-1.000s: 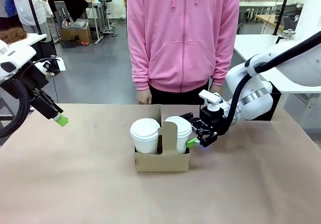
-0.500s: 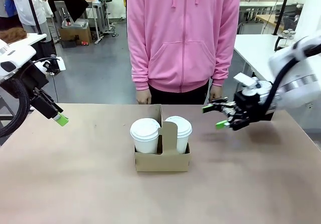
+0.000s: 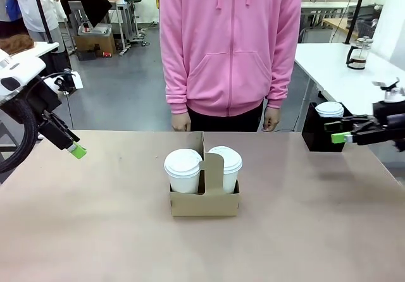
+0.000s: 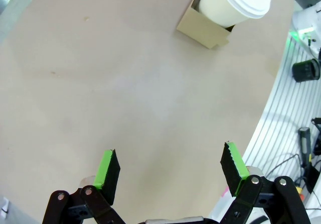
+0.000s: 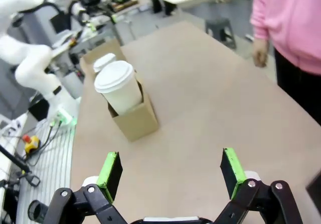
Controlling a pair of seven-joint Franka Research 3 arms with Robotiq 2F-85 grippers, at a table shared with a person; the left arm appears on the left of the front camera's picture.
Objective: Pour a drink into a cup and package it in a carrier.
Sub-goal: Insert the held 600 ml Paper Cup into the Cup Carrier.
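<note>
Two lidded cups (image 3: 183, 170) are seated in the carrier (image 3: 204, 201) at the middle of the desk (image 3: 95, 231). The left claw (image 4: 170, 171) and right claw (image 5: 171, 173) are both spread wide and empty, well apart from the carrier.

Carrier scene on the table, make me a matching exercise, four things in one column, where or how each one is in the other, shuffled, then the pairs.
1. carrier
2. right gripper
3. left gripper
4. glass jug

A. on the white side table
B. open, above the table's left edge
C. mid-table, holding two lidded cups
D. open, at the table's right edge, by a black box

Pairs: 1-C, 2-D, 3-B, 4-A
</note>
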